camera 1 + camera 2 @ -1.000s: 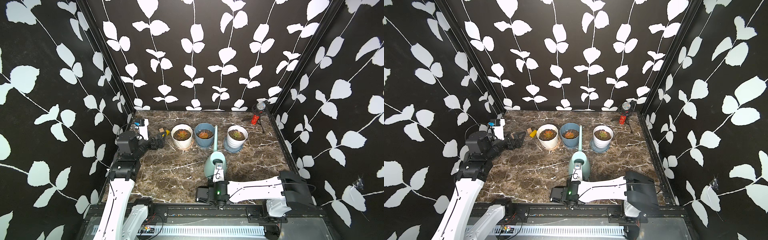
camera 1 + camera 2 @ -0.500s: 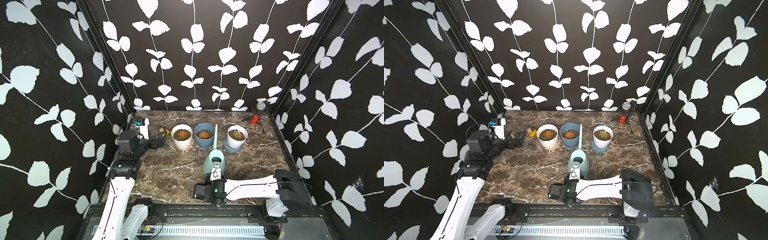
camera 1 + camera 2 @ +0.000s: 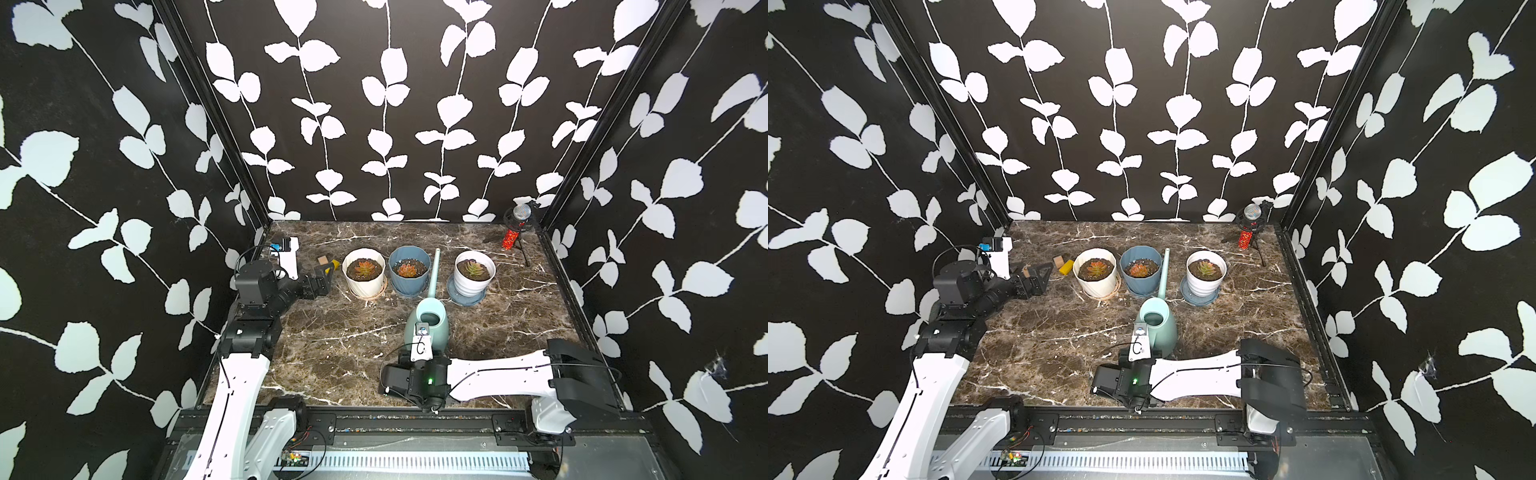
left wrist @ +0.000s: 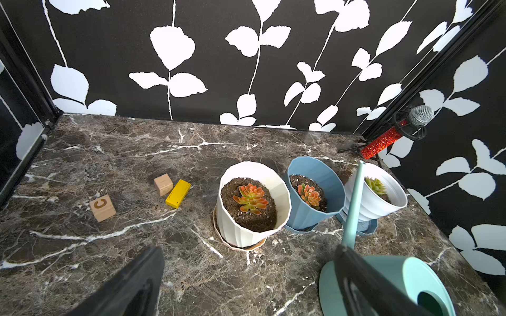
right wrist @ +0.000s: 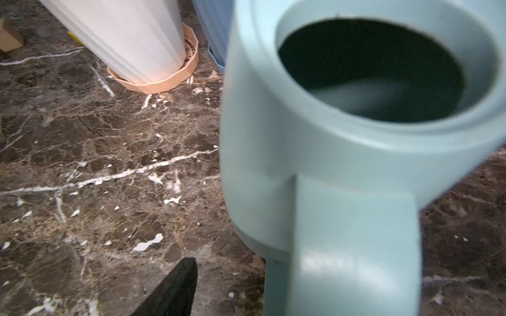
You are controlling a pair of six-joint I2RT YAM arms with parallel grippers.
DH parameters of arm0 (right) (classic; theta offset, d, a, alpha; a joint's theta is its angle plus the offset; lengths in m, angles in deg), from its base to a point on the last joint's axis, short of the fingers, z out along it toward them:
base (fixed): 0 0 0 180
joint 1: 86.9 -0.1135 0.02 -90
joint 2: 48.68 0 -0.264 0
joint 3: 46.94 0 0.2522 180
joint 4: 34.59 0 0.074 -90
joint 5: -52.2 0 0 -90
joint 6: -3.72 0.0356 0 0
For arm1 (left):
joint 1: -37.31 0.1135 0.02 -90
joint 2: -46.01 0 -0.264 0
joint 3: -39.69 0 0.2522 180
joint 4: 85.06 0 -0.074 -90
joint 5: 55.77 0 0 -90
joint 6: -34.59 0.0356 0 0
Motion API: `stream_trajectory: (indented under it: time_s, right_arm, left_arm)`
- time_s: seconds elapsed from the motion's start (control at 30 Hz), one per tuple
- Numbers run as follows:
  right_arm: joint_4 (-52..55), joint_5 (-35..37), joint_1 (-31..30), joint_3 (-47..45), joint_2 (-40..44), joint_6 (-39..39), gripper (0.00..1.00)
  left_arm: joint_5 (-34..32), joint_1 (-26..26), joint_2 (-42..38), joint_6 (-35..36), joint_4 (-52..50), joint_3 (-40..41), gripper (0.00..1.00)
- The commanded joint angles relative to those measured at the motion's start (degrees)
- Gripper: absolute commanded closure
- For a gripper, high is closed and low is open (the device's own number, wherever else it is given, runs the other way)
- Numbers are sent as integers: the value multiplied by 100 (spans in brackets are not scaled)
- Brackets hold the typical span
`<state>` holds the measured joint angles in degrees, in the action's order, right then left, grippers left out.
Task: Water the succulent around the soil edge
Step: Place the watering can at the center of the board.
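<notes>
Three potted succulents stand in a row at the back: an orange one in a cream pot (image 3: pixel 365 272), an orange one in a blue pot (image 3: pixel 408 272), and a green one in a white ribbed pot (image 3: pixel 474 272). A teal watering can (image 3: pixel 428 328) stands on the marble in front of them, its long spout (image 3: pixel 434 270) rising between the blue and white pots. My right gripper (image 3: pixel 423 348) is behind the can's handle (image 5: pixel 353 246) and open. One black finger (image 5: pixel 175 290) is clear of the handle; the other is hidden. My left gripper (image 3: pixel 320 282) is open at the left, empty.
Two wooden blocks (image 4: pixel 102 208) (image 4: pixel 163 184) and a yellow block (image 4: pixel 178 193) lie left of the cream pot. A small microphone on a tripod (image 3: pixel 517 224) with a red glitter tube stands in the back right corner. Patterned walls close in three sides.
My right jaws have spread off the can's handle and the wrist has drawn slightly back and left. The can has turned a little, its spout tip to the right. The left arm has not moved.
</notes>
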<state>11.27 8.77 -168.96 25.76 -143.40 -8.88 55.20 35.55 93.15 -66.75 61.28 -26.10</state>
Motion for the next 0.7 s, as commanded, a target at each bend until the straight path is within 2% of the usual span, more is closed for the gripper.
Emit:
stream_trajectory:
  time_s: [0.0, 0.2, 0.33, 0.37, 0.53, 0.6, 0.67]
  right_arm:
    - [-438, -30, 13, 275, -56, -535, 32]
    - [-574, -41, -88, 277, 167, -791, 30]
    - [436, 203, -316, 542, 568, -805, 28]
    - [814, 279, -401, 645, 629, -765, 27]
    - [3295, 598, -658, 1114, 931, 94, 25]
    - [3946, 700, -721, 1111, 1131, 598, 25]
    - [4529, 797, -770, 1064, 1345, 1051, 25]
  left_arm:
    - [63, 36, -124, 61, -54, -123, 3]
    - [95, 35, -155, 61, -144, -149, 3]
    - [348, -117, -24, -24, -339, -239, 2]
    - [299, -329, 33, -20, -386, -245, 3]
    - [-1148, -2534, 416, 9, -426, -126, 3]
    - [-1428, -3044, 576, -218, -100, 117, 3]
    - [-1469, -3343, 726, -498, 185, 345, 4]
